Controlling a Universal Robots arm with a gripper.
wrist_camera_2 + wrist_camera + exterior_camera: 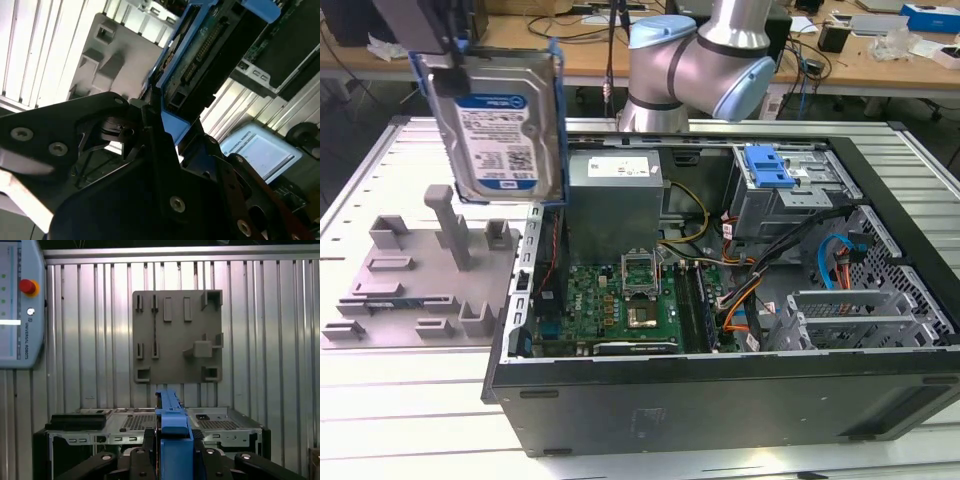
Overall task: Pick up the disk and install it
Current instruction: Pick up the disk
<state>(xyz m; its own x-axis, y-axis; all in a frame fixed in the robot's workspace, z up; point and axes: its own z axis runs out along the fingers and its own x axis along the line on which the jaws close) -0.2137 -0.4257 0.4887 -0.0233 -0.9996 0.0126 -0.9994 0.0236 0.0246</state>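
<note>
There is one disk (500, 120), one grey fixture plate (420, 285), one open computer case (720, 400), one robot arm (700, 60) and one control pad (27, 340).

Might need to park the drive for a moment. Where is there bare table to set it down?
The gripper holds the disk. Bare slatted table lies between the grey fixture plate and the exterior view's bottom edge, and in a strip at the exterior view's right of the computer case. Inside the case, cables and motherboard crowd it.

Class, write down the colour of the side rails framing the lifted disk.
Bright blue side rails frame the disk; the exterior view shows them best.
</note>
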